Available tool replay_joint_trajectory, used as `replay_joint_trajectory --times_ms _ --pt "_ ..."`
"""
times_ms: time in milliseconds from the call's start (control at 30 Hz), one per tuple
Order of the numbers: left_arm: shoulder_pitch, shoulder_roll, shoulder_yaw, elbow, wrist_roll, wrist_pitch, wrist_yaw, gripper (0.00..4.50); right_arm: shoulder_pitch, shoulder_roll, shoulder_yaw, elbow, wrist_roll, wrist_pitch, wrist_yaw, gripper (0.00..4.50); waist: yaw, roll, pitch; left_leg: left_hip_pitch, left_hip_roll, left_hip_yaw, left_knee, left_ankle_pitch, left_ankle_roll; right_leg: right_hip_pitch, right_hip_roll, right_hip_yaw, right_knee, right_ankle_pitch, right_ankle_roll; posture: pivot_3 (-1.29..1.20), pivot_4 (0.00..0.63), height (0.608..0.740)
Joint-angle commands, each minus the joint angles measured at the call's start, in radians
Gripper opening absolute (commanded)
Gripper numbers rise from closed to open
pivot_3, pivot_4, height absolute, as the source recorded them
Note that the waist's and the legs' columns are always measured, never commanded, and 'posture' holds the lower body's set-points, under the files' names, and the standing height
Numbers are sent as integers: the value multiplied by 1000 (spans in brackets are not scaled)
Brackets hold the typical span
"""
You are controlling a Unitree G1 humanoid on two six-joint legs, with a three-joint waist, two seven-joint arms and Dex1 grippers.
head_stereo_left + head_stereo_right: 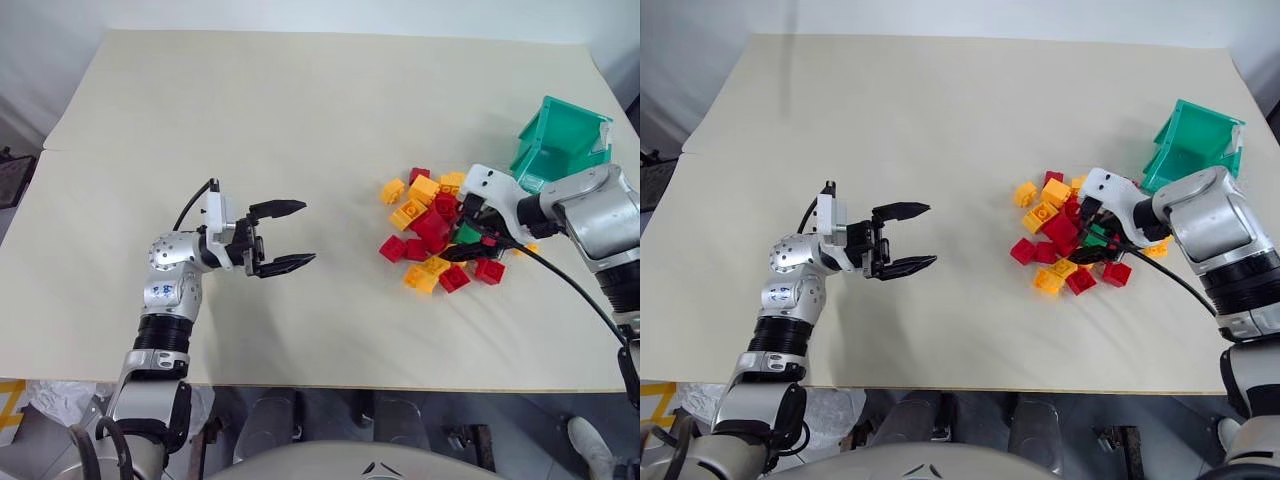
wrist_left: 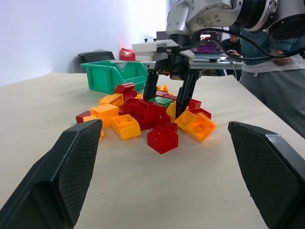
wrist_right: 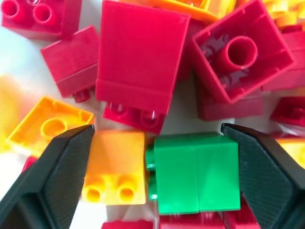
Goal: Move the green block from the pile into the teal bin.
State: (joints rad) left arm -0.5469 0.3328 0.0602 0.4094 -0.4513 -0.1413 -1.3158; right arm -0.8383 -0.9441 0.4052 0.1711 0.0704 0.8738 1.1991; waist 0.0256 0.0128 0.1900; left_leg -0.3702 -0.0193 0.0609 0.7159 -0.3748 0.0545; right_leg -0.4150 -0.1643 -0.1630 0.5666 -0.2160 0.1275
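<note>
Right end effector (image 1: 478, 228) down in the pile (image 1: 436, 232) near the right edge of the counter (image 1: 250, 110), fingers spread wide and straddling the green block (image 3: 198, 172), nothing clamped yet. Green block lying on its side in the middle of the heap, a yellow brick (image 3: 114, 167) touching it between the same two fingers, red bricks (image 3: 136, 57) crowded just beyond. Teal bin (image 1: 560, 140) waiting near the far right corner, just past the pile. Left end effector (image 1: 282, 237) hovering over bare counter well apart from the bricks, fingers wide open, holding nothing.

Biggest risk from here, probably: closing now and pinching the yellow brick together with the green one, so either both get lifted or the green one squirts out sideways. Could also shove the loose heap around on the way in and bury or tip the block. Smooth plastic faces, so an off-centre squeeze likely means a slip on the lift.
</note>
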Motion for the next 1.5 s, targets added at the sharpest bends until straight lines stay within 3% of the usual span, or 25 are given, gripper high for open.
replay_joint_trajectory --times_ms 33,133,333,600,733,1033,1267,1500 --pt "-8 1 6 -21 -13 -4 2 4500 16 -14 5 4 -26 17 2 3213 0 0 0 0 0 0 0 0 0 0 0 0 0 0 0 0 150 740" --pt "-12 2 5 -19 -13 -5 -1 4500 12 -32 -50 -16 -23 2 -15 2173 -4 0 0 0 0 1 0 0 0 0 0 0 0 0 0 0 150 740" --pt "-17 -1 0 -21 -12 -4 -2 4500 37 -71 -150 -79 1 -4 -50 2121 -4 1 1 0 0 1 0 0 0 -1 0 1 0 0 0 0 150 740" --pt "-55 -40 -35 -13 12 5 21 4500 104 -110 -433 -83 30 -75 -202 2121 1 1 1 -1 0 1 0 0 0 -1 0 1 0 0 0 0 150 740" --pt "-127 -87 -77 60 112 -19 146 4500 78 -76 -523 89 -18 -325 -382 2121 -1 1 1 -1 -1 2 0 0 1 -1 0 1 0 0 1 0 150 740" --pt "-310 -165 -105 256 257 -53 366 4500 -159 61 -439 610 -125 -623 -551 2121 -28 1 1 0 0 5 -3 2 2 -1 1 2 0 1 2 0 150 740" --pt "-391 -173 -106 311 294 -16 446 4500 -255 102 -413 814 -162 -772 -580 4474 -27 1 1 0 0 5 -5 2 3 -1 1 2 -2 1 2 0 150 740" --pt "-349 -117 -93 236 259 56 380 4500 -201 76 -452 680 -111 -753 -505 4474 -28 2 1 -1 0 4 -5 2 3 -1 1 1 -3 1 2 0 150 740"
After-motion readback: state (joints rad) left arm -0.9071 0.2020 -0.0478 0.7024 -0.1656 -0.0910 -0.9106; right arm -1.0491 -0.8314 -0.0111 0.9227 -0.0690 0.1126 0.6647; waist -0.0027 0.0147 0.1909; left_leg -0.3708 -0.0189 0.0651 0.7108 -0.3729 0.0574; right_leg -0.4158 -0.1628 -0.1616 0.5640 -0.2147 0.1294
